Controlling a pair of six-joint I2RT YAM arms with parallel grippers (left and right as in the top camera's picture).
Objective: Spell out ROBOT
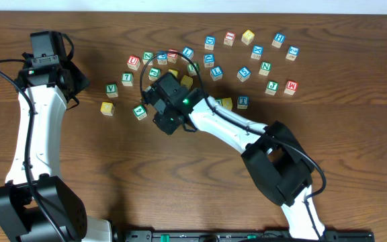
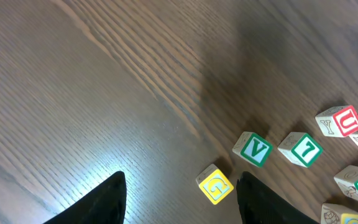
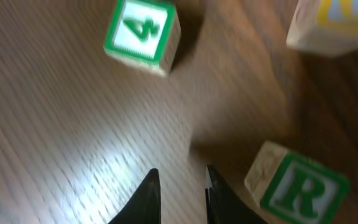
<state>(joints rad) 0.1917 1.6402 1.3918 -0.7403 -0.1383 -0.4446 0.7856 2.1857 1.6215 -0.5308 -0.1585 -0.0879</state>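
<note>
Block R (image 3: 297, 186) legible only from right wrist, right jaws narrowly parted, left jaws wide

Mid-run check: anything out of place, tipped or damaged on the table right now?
Nothing looks damaged or spilled. The wooden letter cubes lie scattered at mixed angles, with no row begun. One oddity: the green-lettered wooden R cube sits beside the right end effector, outside its fingers rather than between them.

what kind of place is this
Probably a robot lab bench rather than a home: two robot arms mounted at a wood-grain table, with lettered toy blocks scattered across it.
</note>
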